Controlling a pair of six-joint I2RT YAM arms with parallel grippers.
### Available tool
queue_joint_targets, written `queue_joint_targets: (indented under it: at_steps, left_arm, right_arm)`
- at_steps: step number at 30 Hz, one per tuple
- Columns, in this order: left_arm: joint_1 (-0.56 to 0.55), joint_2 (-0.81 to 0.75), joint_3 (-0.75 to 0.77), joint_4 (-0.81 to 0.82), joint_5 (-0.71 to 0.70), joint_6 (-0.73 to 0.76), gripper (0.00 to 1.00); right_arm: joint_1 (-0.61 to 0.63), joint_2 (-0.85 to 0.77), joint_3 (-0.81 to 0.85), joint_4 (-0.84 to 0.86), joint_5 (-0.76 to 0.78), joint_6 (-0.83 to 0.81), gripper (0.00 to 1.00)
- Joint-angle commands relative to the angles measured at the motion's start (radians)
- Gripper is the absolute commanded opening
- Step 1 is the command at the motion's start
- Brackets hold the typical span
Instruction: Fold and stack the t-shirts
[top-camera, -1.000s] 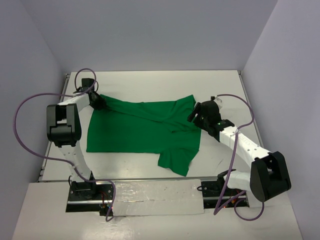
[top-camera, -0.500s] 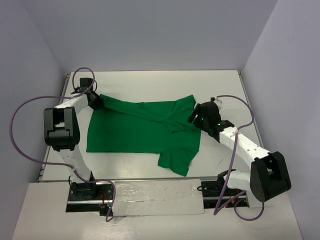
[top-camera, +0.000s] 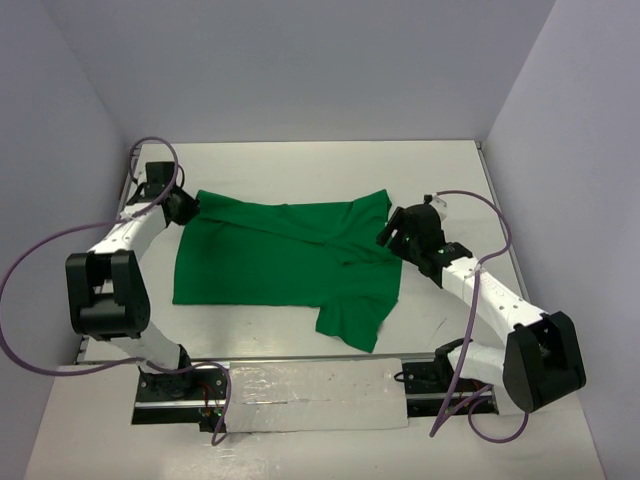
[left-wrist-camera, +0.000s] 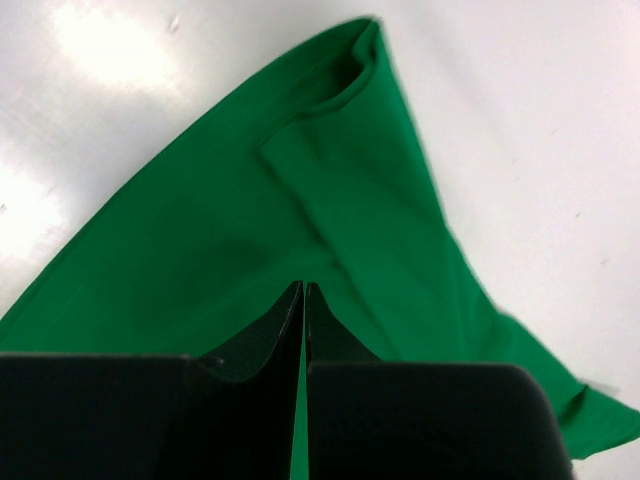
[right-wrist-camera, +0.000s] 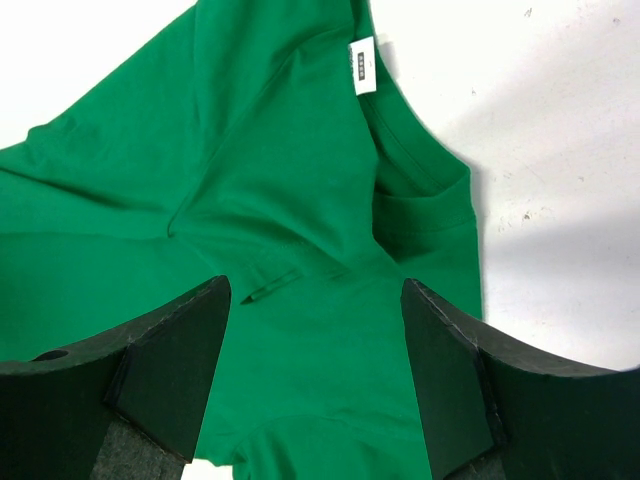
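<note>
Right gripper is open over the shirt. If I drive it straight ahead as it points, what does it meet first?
Most likely the bright-green soft cloth t-shirt, the creased cloth just short of its collar, framed between the right gripper's open fingers. Depth is unclear from the wrist view.

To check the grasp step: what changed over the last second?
The left fingers closed and rose clear of the far-left corner of the green t-shirt, and the left elbow swung toward the near-left edge. The right fingers stayed open over the shirt's right side; the shirt hardly moved.
</note>
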Motion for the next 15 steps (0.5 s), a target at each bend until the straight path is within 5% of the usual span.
queue_joint_targets:
  at_steps: [1, 5, 15]
  left_arm:
    - [-0.005, -0.097, -0.086, 0.017, -0.026, -0.028, 0.1]
    - [-0.006, -0.093, -0.127, 0.049, -0.004, -0.025, 0.11]
    - [-0.057, 0.134, 0.028, 0.068, 0.004, -0.043, 0.58]
  right_arm:
    - [-0.005, -0.051, -0.022, -0.013, 0.032, -0.011, 0.77]
    - [-0.005, -0.053, -0.03, -0.012, 0.028, -0.011, 0.77]
    - [-0.005, -0.067, -0.035, -0.021, 0.023, -0.011, 0.77]
